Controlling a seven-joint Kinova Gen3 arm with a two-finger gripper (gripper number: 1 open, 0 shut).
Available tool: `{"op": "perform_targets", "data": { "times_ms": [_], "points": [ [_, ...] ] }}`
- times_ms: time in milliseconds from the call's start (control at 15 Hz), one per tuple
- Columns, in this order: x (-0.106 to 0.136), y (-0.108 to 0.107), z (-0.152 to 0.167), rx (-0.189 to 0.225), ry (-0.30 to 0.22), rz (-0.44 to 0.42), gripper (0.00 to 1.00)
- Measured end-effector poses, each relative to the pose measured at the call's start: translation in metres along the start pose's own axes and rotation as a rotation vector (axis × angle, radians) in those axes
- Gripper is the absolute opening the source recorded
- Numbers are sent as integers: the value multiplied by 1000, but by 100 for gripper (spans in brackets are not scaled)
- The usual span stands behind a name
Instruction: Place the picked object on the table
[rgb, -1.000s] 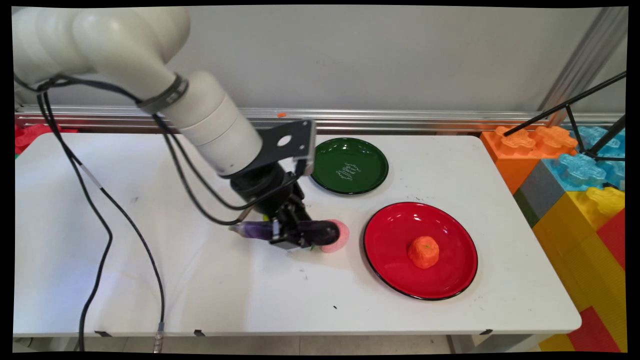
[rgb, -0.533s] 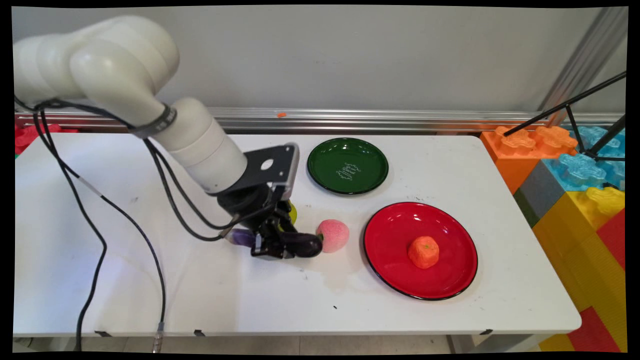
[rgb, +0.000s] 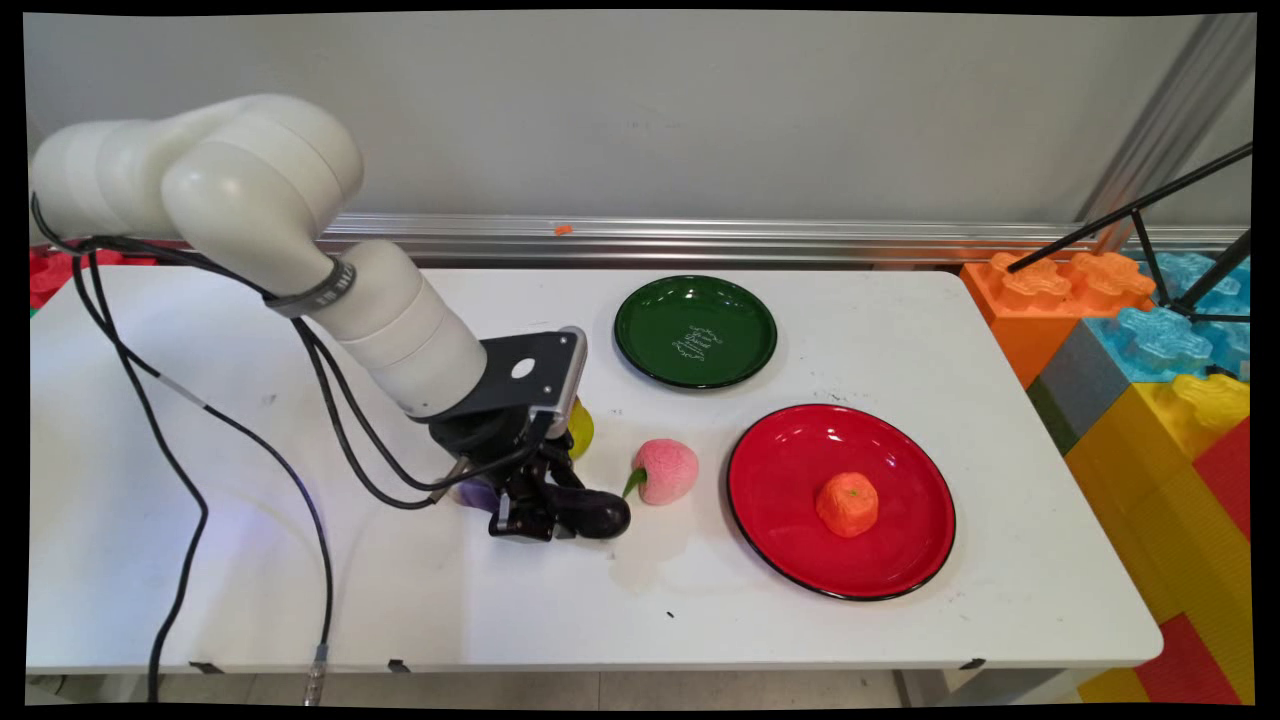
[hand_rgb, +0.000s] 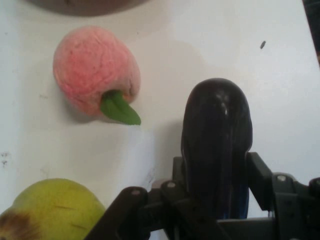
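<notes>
While clamped on the eggplant, the gripper sits mid-tabletop — peach now uncovered, near edge well apart, having shifted left.

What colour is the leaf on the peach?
Green; the peach's leaf shows best in the hand view.

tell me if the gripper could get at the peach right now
Probably not as things stand: the gripper is shut on the eggplant, so its fingers are occupied. The peach itself lies close by on the table, uncovered, apart from the eggplant's tip.
</notes>
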Motion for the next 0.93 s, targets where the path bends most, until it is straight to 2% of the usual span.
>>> {"op": "perform_targets", "data": {
  "times_ms": [600, 667, 933],
  "points": [
    [-10, -1, 19, -8, -1, 19, 0],
    [-10, -2, 20, -8, 0, 19, 100],
    [-7, -5, 20, -7, 3, 18, 100]
  ]
}}
